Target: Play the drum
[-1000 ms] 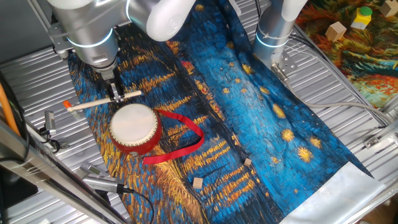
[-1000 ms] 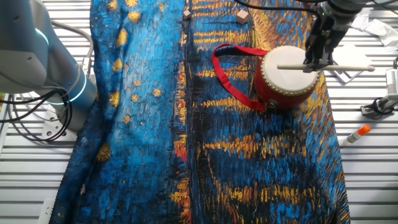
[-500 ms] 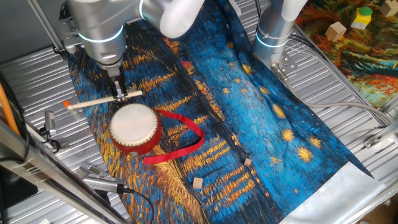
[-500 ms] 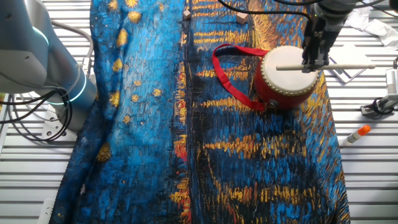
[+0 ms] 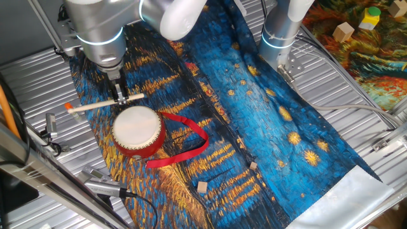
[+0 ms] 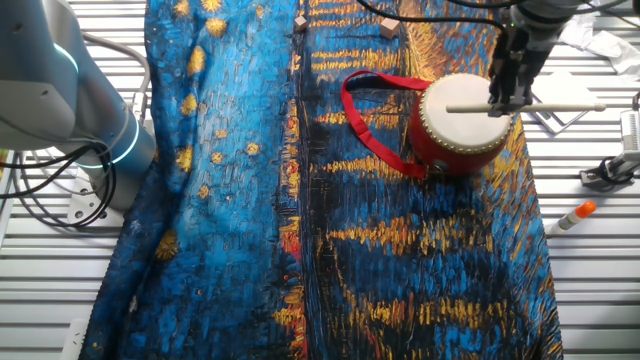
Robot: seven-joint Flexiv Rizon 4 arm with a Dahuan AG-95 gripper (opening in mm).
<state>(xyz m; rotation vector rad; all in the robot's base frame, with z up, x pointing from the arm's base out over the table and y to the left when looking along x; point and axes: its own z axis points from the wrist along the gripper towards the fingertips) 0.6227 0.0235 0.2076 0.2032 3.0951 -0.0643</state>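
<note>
Gripper (image 5: 119,97) hangs straight down from the arm, its two fingers pinching a thin pale stick (image 5: 105,103) at about mid-length. The stick lies level, long axis crosswise to the fingers, with one end out to each side.

The drum (image 5: 138,130) sits on the blue and gold painted cloth (image 5: 254,121), skin facing up. In the one fixed view it lies just past the fingers toward the camera, and the stick appears to run beside its far rim rather than over the skin. A red ribbon (image 5: 184,143) trails in a loop from the drum on the side away from the gripper's arm.

The other fixed view reads differently. There the gripper (image 6: 505,100) and stick (image 6: 522,106) overlay the drum (image 6: 460,125), with one end of the stick crossing the cream skin and the other end reaching out past the rim. That overlap may be only line of sight; I cannot settle from either picture whether the stick is above the skin or off to its side, nor how high it is above it.

Judgement: the coming stroke turns on that offset. The fingers probably need a short shift toward the drum centre, then a downward tip of the stick end onto the skin.

Only one arm holds anything; the second arm base (image 6: 70,95) stands well apart.
</note>
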